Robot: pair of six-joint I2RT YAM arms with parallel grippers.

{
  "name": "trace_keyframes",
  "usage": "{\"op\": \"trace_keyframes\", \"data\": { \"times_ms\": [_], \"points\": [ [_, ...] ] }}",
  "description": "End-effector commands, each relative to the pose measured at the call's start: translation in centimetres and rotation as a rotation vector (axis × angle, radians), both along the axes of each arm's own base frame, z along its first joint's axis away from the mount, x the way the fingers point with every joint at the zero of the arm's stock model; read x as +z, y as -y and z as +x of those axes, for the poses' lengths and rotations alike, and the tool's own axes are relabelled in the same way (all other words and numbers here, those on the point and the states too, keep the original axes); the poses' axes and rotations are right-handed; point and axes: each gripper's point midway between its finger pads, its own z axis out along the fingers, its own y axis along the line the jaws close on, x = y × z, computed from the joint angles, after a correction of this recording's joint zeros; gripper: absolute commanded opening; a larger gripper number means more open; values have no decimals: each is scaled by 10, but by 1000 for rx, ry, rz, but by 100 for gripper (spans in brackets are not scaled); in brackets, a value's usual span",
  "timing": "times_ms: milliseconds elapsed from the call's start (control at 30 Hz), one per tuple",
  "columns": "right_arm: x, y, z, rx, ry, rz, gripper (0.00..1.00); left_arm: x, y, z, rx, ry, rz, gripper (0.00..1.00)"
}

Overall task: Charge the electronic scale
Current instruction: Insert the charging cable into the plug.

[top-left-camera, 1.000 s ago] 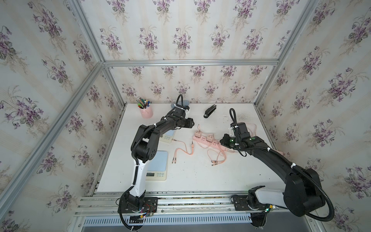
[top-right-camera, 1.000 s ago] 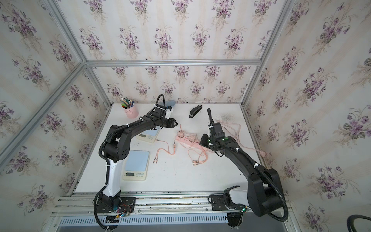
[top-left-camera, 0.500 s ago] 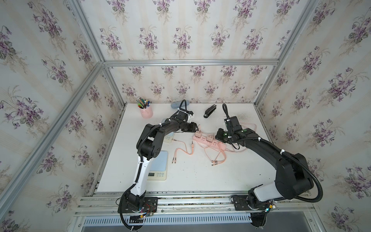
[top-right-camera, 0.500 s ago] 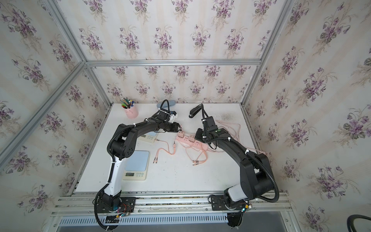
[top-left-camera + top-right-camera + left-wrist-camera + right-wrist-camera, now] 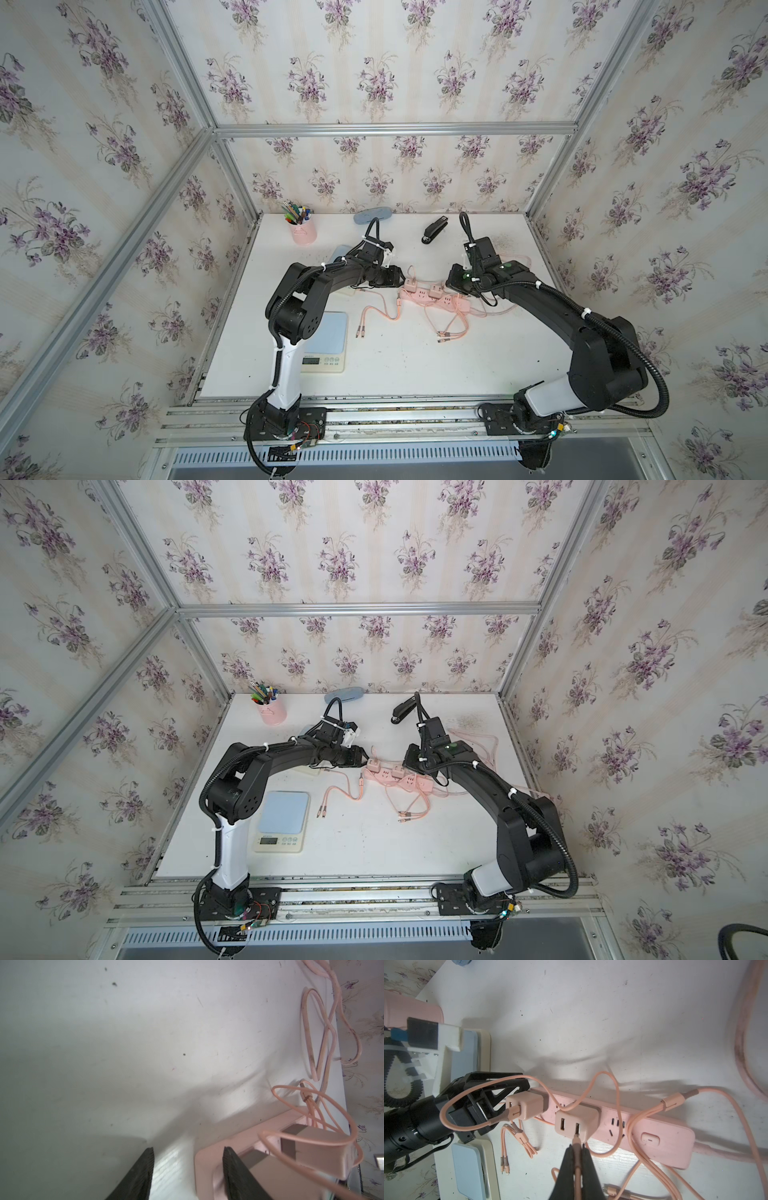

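Pink plastic dominates the white table (image 5: pixel 395 365): a rounded power strip (image 5: pixel 643 1126) carries a boxy two-port adapter (image 5: pixel 577 1124), where the right hand (image 5: pixel 577 1147) is clenched on a rubbery pink cable (image 5: pixel 577 1167) just behind its plug. The left hand (image 5: pixel 188 1150) is released, ribbed black fingers (image 5: pixel 143 1172) spread at the power strip's end. The flat, blue-topped scale (image 5: pixel 330 332) sits left of centre, apart from both hands.

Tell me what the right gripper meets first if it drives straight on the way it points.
The two-port charger plugged into the pink power strip. The right gripper, jaws shut on a pink cable plug, points at one port; the plug tip looks at its mouth, though depth is unclear.
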Motion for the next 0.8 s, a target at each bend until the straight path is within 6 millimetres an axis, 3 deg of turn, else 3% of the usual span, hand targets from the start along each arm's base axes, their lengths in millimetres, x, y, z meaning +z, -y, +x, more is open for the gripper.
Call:
{"op": "trace_keyframes", "data": {
  "times_ms": [0,100,300,533,767],
  "points": [
    [-4,7,-5,-59,-55,-51,0,8,-27,7,94,37,81,56],
    [-3,1,-5,-57,-60,-95,0,18,-46,6,138,66,149,57],
    [7,-3,-3,-138,-23,-138,0,58,-47,-3,143,147,147,57],
    [15,3,3,-264,28,-144,0,102,-10,-18,79,210,60,58],
    [8,-11,-3,-275,44,-231,0,119,46,-36,-15,165,-102,58]
  ]
}}
